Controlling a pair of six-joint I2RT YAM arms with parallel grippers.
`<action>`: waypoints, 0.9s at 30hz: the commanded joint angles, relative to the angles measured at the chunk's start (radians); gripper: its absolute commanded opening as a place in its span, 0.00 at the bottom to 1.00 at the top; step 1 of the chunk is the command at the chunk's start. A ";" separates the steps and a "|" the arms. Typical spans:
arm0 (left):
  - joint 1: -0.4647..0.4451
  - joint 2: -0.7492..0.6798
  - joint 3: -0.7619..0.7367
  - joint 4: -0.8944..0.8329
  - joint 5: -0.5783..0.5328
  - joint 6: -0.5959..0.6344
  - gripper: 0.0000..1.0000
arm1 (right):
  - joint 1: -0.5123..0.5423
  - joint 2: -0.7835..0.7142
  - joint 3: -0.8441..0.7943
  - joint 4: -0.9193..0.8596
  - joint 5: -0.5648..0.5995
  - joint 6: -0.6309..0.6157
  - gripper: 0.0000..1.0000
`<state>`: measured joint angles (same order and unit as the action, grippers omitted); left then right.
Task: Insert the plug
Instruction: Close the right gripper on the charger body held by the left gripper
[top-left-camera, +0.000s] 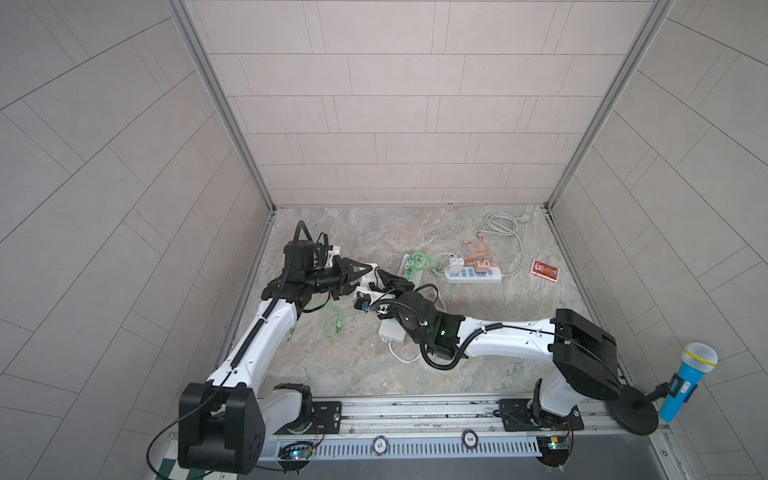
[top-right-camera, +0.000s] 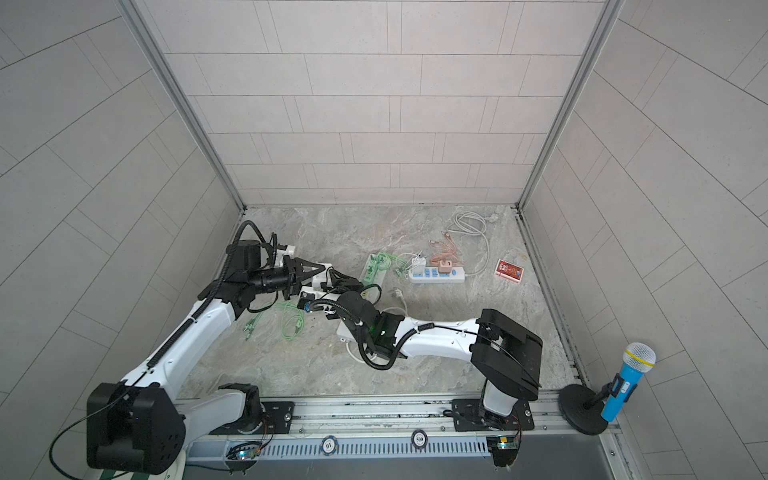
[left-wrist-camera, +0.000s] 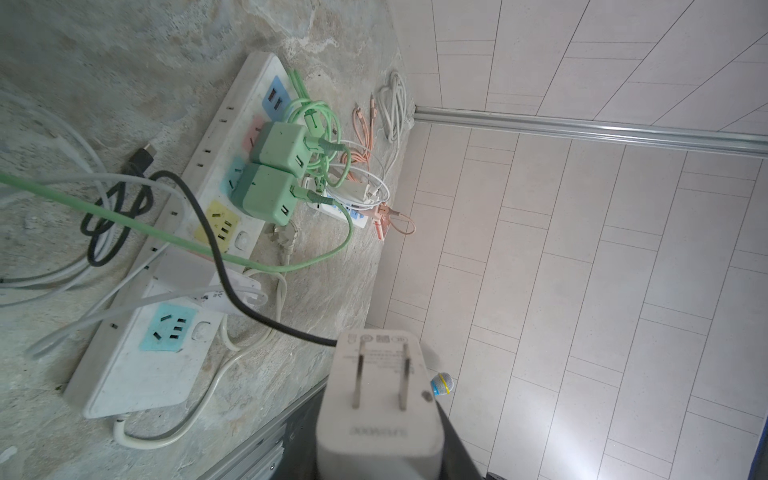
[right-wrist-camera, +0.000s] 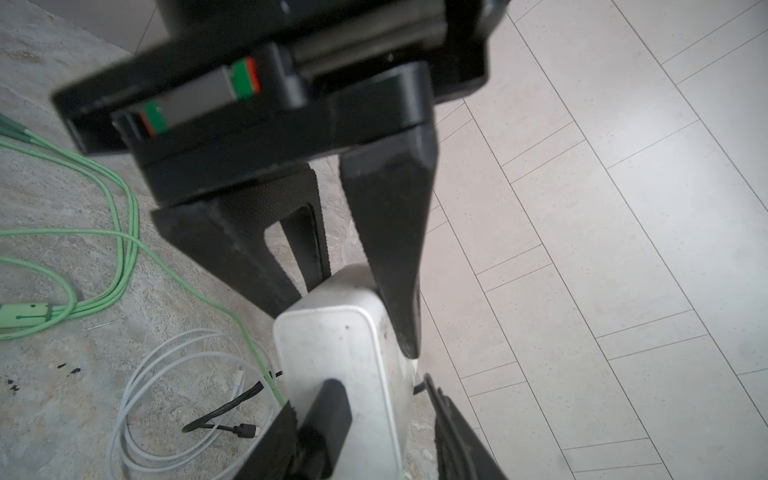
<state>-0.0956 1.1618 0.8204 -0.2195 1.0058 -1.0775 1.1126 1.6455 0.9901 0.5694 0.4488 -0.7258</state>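
Fig.: White, round-cornered plug (left-wrist-camera: 378, 399), 2 flat metal prongs bare, is held above the marbled stone table (top-left-camera: 478, 374). L gripper (right-wrist-camera: 349, 328) is clamped on it and R gripper (right-wrist-camera: 378, 382) is open round the same body. Black cable (left-wrist-camera: 232, 291) and green cable (left-wrist-camera: 124, 224) cross the long white power strip (left-wrist-camera: 137, 374). 2 matte green cube chargers (left-wrist-camera: 274, 145) fill its mid sockets.

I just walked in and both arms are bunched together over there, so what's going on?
Both arms are at one white charger plug: the left end effector pinches one end, the right end effector is open round the other, likely for plugging in the black cable. Its two prongs are bare, not yet in the long power strip, where two green chargers sit and a blue socket is free.
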 joint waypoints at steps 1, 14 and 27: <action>-0.010 0.001 -0.001 -0.102 0.124 0.021 0.00 | -0.034 0.016 0.040 0.064 0.068 0.012 0.48; -0.010 0.018 0.025 -0.116 0.133 0.026 0.00 | -0.034 0.033 0.053 0.119 0.069 0.000 0.34; -0.010 0.083 0.072 -0.120 0.099 0.072 0.14 | -0.030 -0.005 0.036 0.074 0.044 0.036 0.07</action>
<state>-0.0921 1.2369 0.8646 -0.3084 1.0763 -1.1172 1.1023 1.6932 0.9962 0.5743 0.4881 -0.7490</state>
